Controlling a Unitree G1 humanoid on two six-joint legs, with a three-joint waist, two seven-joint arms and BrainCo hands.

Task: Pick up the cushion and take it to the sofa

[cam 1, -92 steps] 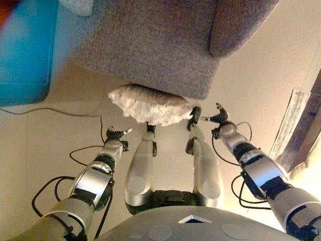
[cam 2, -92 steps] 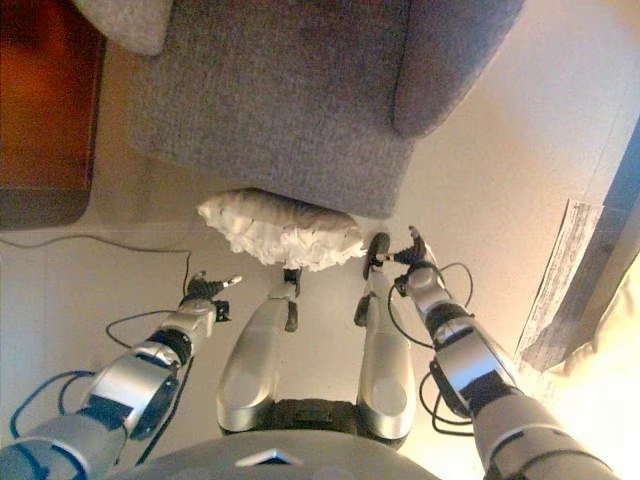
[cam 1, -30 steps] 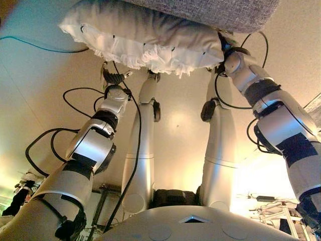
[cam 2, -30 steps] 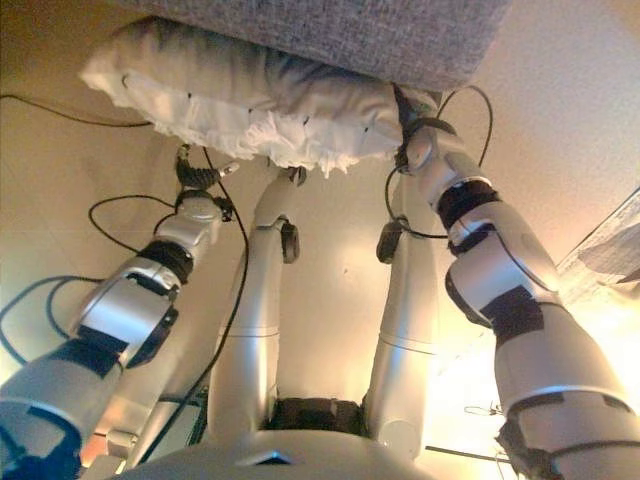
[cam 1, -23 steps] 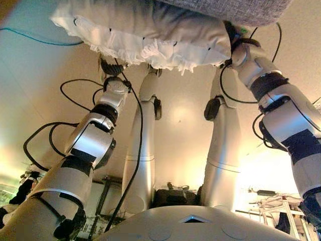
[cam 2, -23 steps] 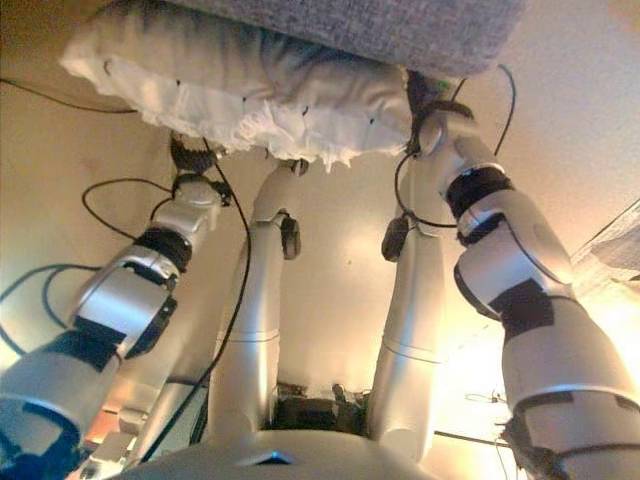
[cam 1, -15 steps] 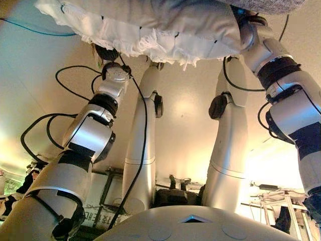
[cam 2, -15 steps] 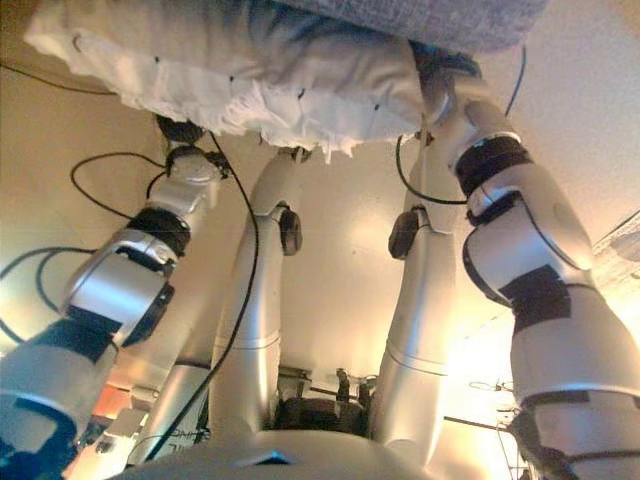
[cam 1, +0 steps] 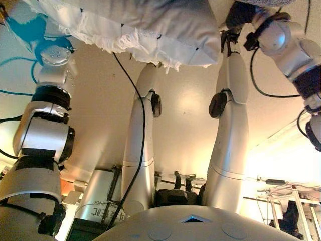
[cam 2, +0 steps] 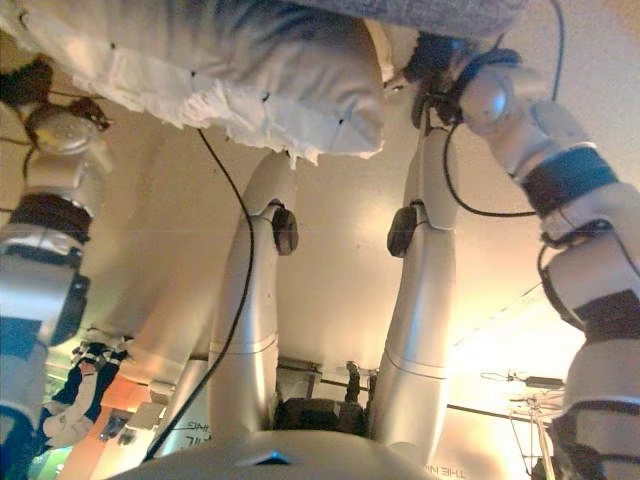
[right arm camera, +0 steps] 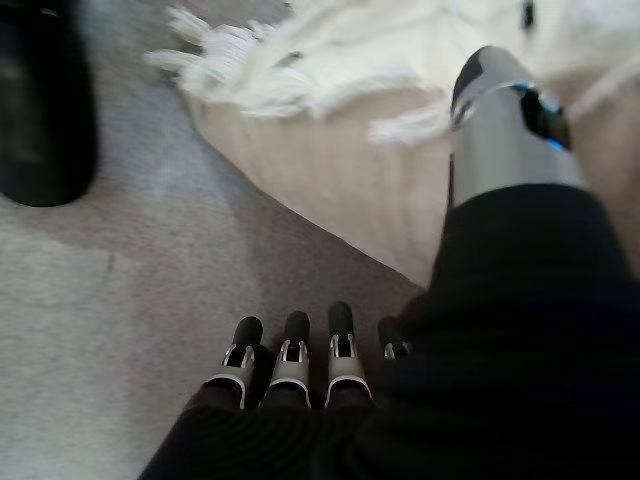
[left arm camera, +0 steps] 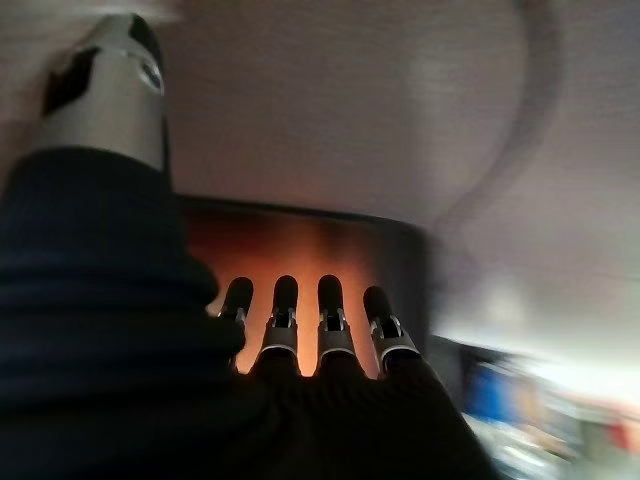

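The white fringed cushion [cam 1: 150, 25] fills the top of both eye views, pressed up against the grey sofa fabric [cam 2: 430, 12]. My left hand [cam 1: 27, 25] is at the cushion's left end; its wrist view shows the fingers [left arm camera: 300, 310] straight with nothing between them. My right hand [cam 1: 241, 15] is at the cushion's right end, by the sofa. In the right wrist view its fingers [right arm camera: 290, 365] and thumb are straight, held above the floor, with the cushion's fringe [right arm camera: 330, 40] just beyond them.
Beige floor [cam 1: 185, 100] lies below the cushion. My own dark foot stands on the floor near my right hand. A dark orange surface [left arm camera: 300, 250] shows past my left fingers. Metal frames and clutter [cam 1: 281, 201] stand behind me.
The whole picture has kept shifting as I bend. The cushion sits higher and closer in view. My left arm has swung out to the cushion's left end; my right hand has gone down beside the sofa.
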